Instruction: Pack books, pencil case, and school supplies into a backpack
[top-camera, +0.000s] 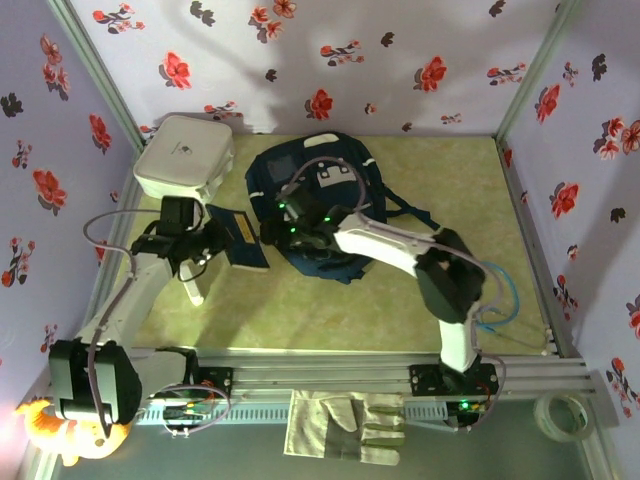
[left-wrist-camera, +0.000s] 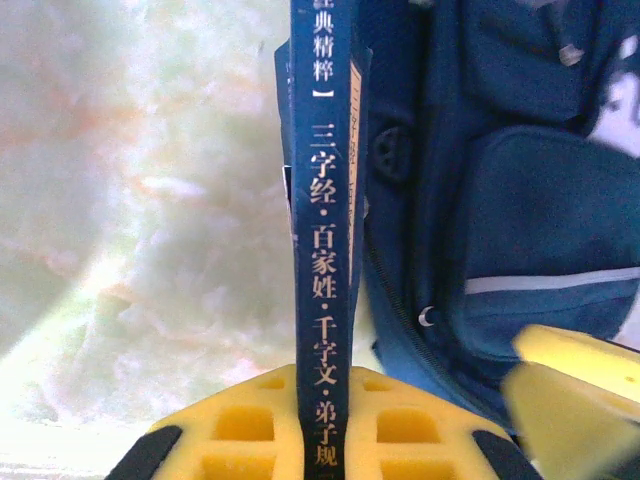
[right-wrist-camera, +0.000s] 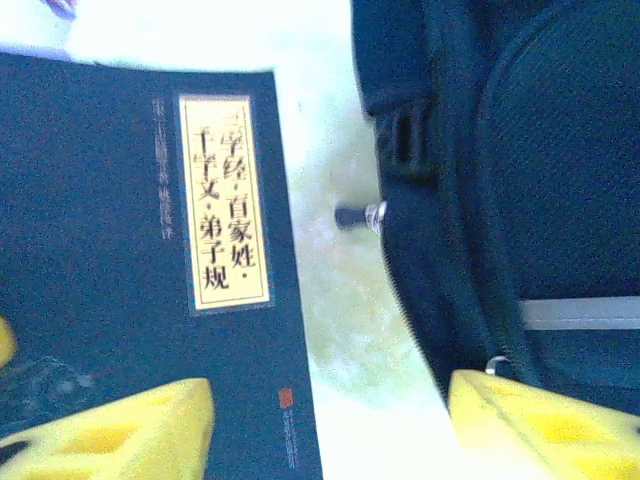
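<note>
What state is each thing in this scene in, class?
Book, gripped in the left tool, outside the backpack.
Left tool, shut on the book.
Right tool, open.
Backpack, lying on the table, its zip state unclear.
White box, lid shut.

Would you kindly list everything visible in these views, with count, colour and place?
backpack: one, navy with grey patches, mid-table towards the back
book: one, dark navy with a pale label, just left of the backpack
box: one, white, square, back-left corner of the table
work gloves: count unclear, pale grey, in front of the arm bases
tape roll: one, clear, front-right corner
plush toy: one, orange and yellow, front-left corner
table: one, pale green marbled top
left gripper: one, yellow fingers, shut on the book
right gripper: one, yellow fingers, open, over the gap between book and backpack
</note>
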